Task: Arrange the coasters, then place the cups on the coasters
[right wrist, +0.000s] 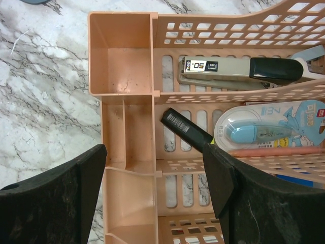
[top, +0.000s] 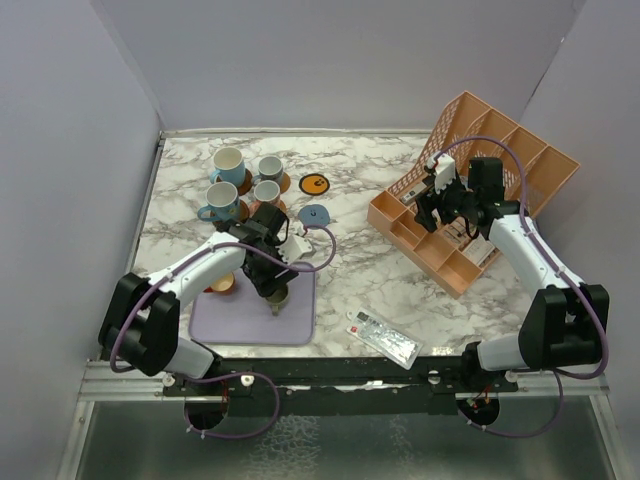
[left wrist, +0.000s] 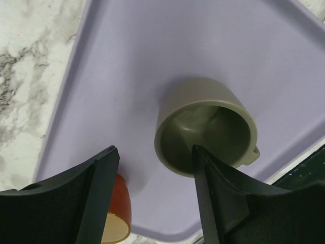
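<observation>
Down low with the left end effector (left wrist: 155, 149), right above the tray (left wrist: 152, 46): spread well apart, clamping nothing. Right finger (left wrist: 223, 203) crowding the rim of the olive cup (left wrist: 203, 104), left finger (left wrist: 101, 198) clear of it, bare lavender showing between. Reads as a rim pinch, one finger inside and one outside; sensible for a small mug with its handle turned off to the side. Olive cup sitting mouth-up on the tray, right of centre, on no coaster yet. Orange cup (left wrist: 121, 206) peeking in at the tray's edge, likewise waiting.

Up at the back left of the tabletop (top: 360, 270), four already done: rear blue cup (top: 228, 162), grey cup (top: 268, 167), front blue cup (top: 221, 201), pale cup (top: 266, 192), each on its own disc, packed two by two. Just right of them, two bare spots: the marked coaster (top: 316, 183) and the grey-blue coaster (top: 314, 213), both on the left arm's side. Likely homes for olive and orange.

Right end effector (right wrist: 155, 146) hanging over the organiser (right wrist: 122, 66), wide open and empty, seemingly parked out of the way. Stapler (right wrist: 238, 71) and correction tape (right wrist: 254, 133) below it, no part of this job.

Worth watching on the olive cup: shallow bite on a thin wall, easy to tip.
</observation>
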Controlling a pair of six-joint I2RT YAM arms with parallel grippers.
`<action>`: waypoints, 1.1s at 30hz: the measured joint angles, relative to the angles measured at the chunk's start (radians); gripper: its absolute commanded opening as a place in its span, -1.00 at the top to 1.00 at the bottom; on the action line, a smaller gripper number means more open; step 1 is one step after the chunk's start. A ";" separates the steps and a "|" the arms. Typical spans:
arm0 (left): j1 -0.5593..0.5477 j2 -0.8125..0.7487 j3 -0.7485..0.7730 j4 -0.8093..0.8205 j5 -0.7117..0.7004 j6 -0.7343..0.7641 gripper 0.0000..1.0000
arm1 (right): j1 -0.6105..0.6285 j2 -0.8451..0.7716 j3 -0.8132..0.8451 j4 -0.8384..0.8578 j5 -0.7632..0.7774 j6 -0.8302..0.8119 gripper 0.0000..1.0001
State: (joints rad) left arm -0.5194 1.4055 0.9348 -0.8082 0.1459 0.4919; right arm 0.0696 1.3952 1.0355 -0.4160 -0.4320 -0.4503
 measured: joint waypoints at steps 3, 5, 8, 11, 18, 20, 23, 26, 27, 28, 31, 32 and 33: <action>0.000 0.032 0.000 -0.005 0.015 -0.008 -0.09 | 0.000 0.000 0.000 -0.001 0.001 0.000 -0.56; -0.002 0.039 0.000 -0.007 0.042 -0.007 -0.04 | 0.000 0.000 0.000 -0.002 0.002 0.000 -0.56; -0.016 0.040 0.009 -0.009 0.078 -0.002 0.03 | 0.000 0.000 0.000 -0.002 0.002 0.000 -0.56; -0.042 0.042 0.028 -0.009 0.108 0.010 0.08 | 0.000 0.000 0.000 -0.002 0.002 0.000 -0.56; -0.135 0.090 0.085 -0.004 0.127 0.027 0.00 | 0.000 0.000 0.000 -0.002 0.002 0.000 -0.56; -0.156 0.091 0.088 -0.003 0.127 0.034 -0.14 | 0.000 0.000 0.000 -0.002 0.002 0.000 -0.56; -0.173 0.081 0.089 -0.003 0.114 0.040 -0.28 | 0.000 0.000 0.000 -0.002 0.002 0.000 -0.56; -0.175 0.036 0.088 0.000 0.069 0.042 -0.34 | 0.000 0.002 0.000 -0.002 0.002 0.000 -0.56; -0.175 0.019 0.088 0.002 0.060 0.042 -0.35 | 0.000 0.002 0.000 -0.002 0.002 0.000 -0.56; -0.174 -0.005 0.088 0.005 0.043 0.042 -0.36 | 0.000 0.003 0.000 -0.003 0.003 0.000 -0.56; -0.172 -0.054 0.080 0.014 0.023 0.042 -0.29 | 0.000 0.003 0.000 -0.002 0.004 0.000 -0.56; -0.172 -0.063 0.072 0.017 0.021 0.042 -0.26 | 0.000 0.003 0.000 -0.003 0.005 0.000 -0.56; -0.172 -0.063 0.066 0.017 0.020 0.042 -0.24 | 0.000 0.003 0.000 -0.003 0.005 0.000 -0.56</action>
State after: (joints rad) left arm -0.6910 1.3422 1.0008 -0.7910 0.1661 0.5335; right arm 0.0696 1.3987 1.0355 -0.4187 -0.4271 -0.4507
